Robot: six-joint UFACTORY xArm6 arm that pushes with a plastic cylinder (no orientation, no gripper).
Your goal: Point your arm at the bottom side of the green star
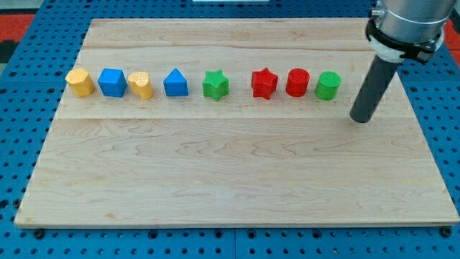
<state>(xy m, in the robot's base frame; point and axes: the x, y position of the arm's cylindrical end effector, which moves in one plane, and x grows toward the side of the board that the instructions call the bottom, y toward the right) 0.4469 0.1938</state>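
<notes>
The green star (215, 84) lies in the middle of a row of blocks across the upper part of the wooden board (230, 180). My tip (361, 118) is on the board at the view's right, far to the right of the green star and slightly below the row. It is just right of and below the green cylinder (327, 85). It touches no block.
The row from left to right: yellow hexagon (80, 82), blue cube (112, 82), yellow heart-shaped block (141, 85), blue triangle (175, 83), green star, red star (264, 83), red cylinder (297, 82), green cylinder. A blue pegboard (21, 144) surrounds the board.
</notes>
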